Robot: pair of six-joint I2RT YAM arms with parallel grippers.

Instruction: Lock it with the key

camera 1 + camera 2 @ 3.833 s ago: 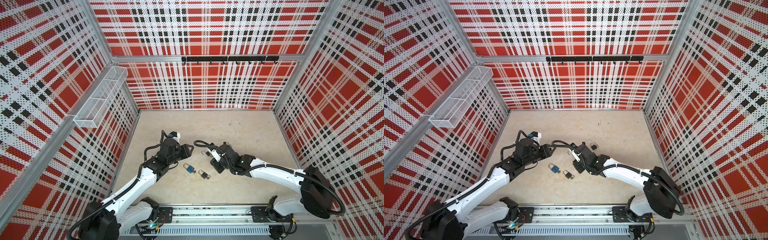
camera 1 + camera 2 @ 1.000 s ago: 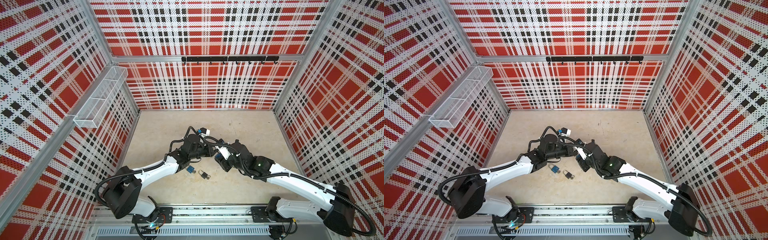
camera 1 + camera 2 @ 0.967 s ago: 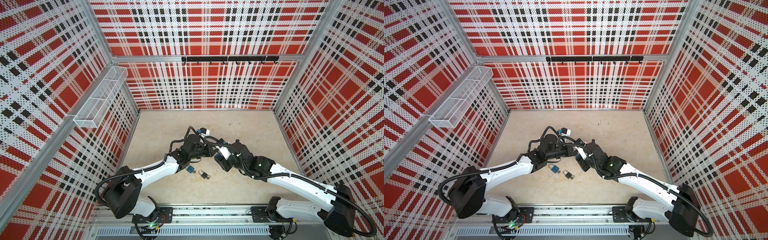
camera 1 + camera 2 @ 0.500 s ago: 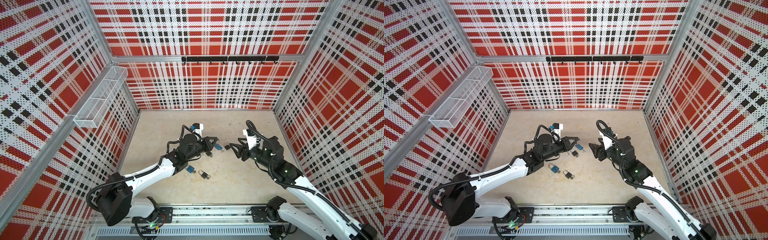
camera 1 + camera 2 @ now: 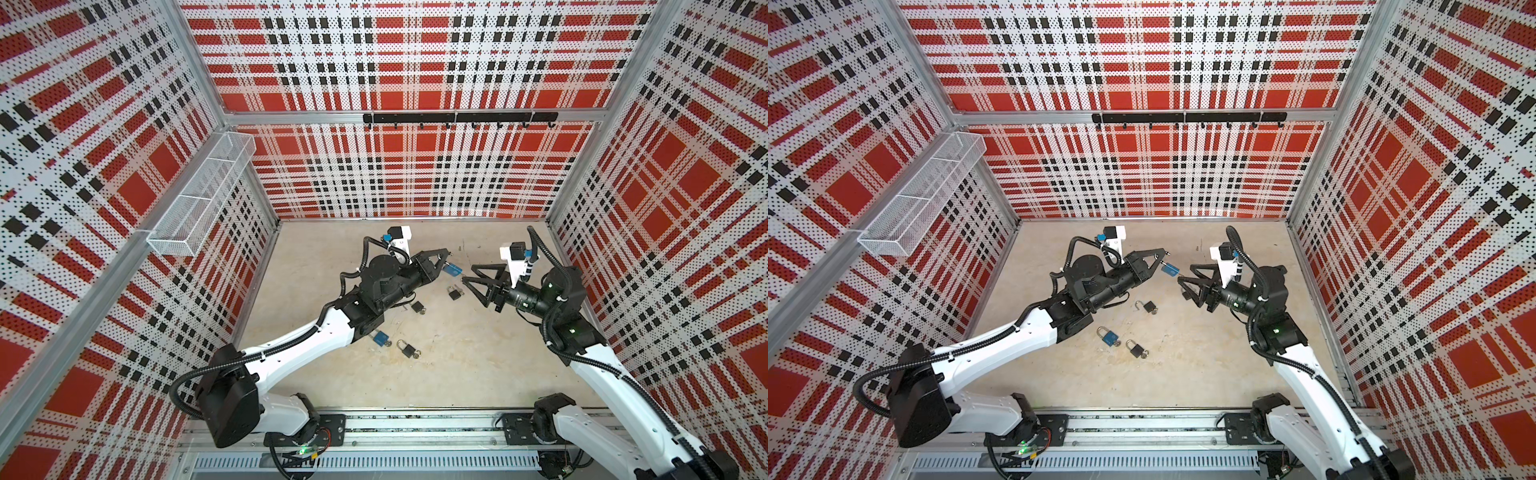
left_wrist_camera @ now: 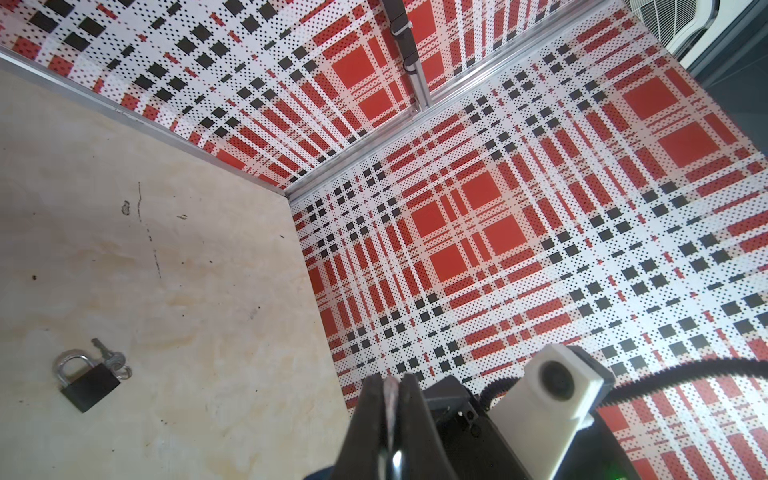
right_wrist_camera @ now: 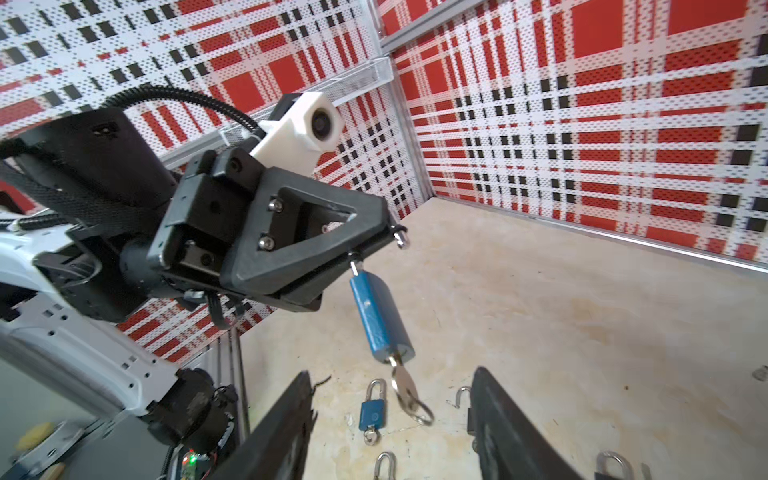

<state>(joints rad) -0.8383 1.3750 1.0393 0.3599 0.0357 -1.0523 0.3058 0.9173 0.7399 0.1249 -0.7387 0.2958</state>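
A blue padlock point(image 5: 452, 270) point(image 5: 1170, 268) hangs by its shackle from my left gripper point(image 5: 446, 254) point(image 5: 1163, 252), which is shut on it above the floor. The left wrist view shows a sliver of metal pinched between that gripper's point(image 6: 388, 380) fingers. The right wrist view shows the padlock point(image 7: 380, 318) with its key point(image 7: 405, 386) in the bottom keyhole, a ring dangling from it. My right gripper point(image 5: 468, 273) point(image 5: 1185, 276) point(image 7: 390, 374) stands open facing the lock. The key lies between the fingers, touching neither.
On the beige floor lie a black padlock point(image 5: 455, 293), another black one point(image 5: 417, 307) with an open shackle, a blue padlock point(image 5: 381, 338) and a third black padlock point(image 5: 408, 349). A white wire basket point(image 5: 199, 195) hangs on the left wall, a black hook rail point(image 5: 457, 117) at the back.
The right arm has swung from the middle out to the right and turned back towards the lock with wider jaws. The left gripper has lifted the blue padlock up and rightwards.
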